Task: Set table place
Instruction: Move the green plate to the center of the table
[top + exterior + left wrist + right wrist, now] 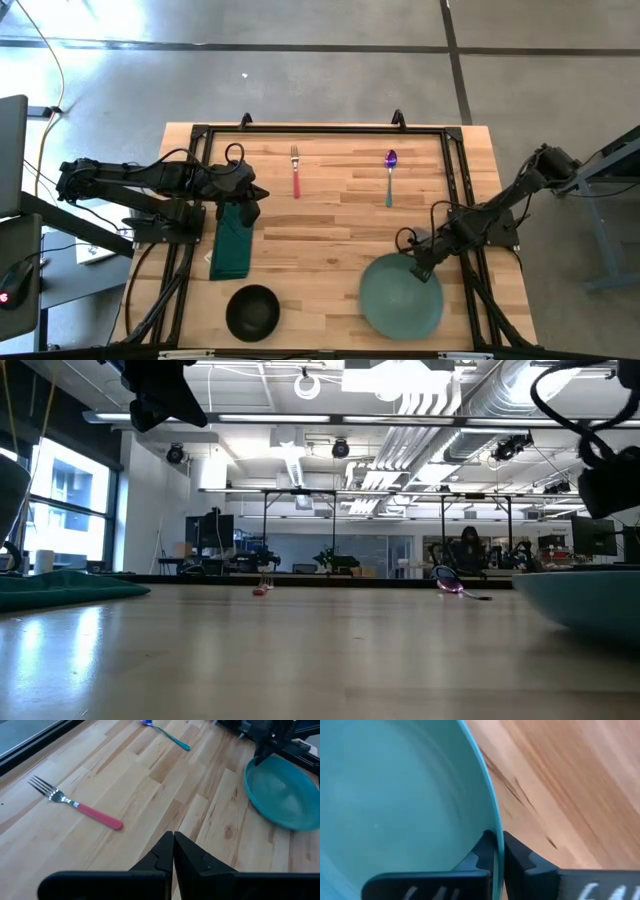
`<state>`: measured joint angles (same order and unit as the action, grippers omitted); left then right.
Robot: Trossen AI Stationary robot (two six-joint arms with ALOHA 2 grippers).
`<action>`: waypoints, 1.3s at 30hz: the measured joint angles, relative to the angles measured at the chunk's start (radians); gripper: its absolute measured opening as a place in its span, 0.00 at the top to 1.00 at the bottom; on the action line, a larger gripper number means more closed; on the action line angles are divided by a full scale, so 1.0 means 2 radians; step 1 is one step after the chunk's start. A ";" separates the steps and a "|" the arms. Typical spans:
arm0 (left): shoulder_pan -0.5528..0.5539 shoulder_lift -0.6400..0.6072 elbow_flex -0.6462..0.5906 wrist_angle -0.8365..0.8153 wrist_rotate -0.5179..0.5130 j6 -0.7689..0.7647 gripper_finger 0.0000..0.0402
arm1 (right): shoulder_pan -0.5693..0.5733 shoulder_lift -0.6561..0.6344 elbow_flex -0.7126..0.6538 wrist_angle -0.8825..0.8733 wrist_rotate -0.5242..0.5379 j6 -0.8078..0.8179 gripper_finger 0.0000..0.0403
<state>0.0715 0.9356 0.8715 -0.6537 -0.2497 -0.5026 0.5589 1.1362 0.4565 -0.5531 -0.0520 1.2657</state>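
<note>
A teal plate (400, 298) lies on the wooden table (330, 225) at the near right. My right gripper (425, 268) is shut on its rim. My left gripper (250, 190) is shut and empty, up above the far end of a dark green napkin (231, 248) that lies flat at the table's left. In the left wrist view its fingers (173, 842) are closed together over bare wood. A red-handled fork (296, 172) and a teal-handled spoon with a purple bowl (390, 175) lie near the far edge. A black bowl (252, 312) stands at the near left. My right gripper pinches the plate's rim (496, 827) at the plate's far right side, with one finger inside the plate and one outside. The fingers slant down from the table's far right. I cannot tell whether the plate is lifted off the table.
Black rails (320, 130) frame the tabletop along its far and side edges. Bare wood lies in the middle between the napkin and the plate. A grey side stand (100, 250) is left of the table.
</note>
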 joint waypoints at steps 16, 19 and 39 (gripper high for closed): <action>0.000 0.000 0.000 -0.001 0.001 0.000 1.00 | -0.180 0.024 0.218 -0.015 0.103 -0.198 1.00; 0.000 0.000 0.000 -0.003 0.002 0.001 1.00 | -0.223 0.060 0.270 -0.043 0.097 -0.254 1.00; 0.000 0.000 0.000 -0.032 0.007 0.006 1.00 | -0.327 0.334 0.409 -0.127 -0.003 -0.445 1.00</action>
<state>0.0713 0.9356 0.8711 -0.7170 -0.2348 -0.4901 -0.0955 1.8037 1.2750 -0.8079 -0.0581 0.3754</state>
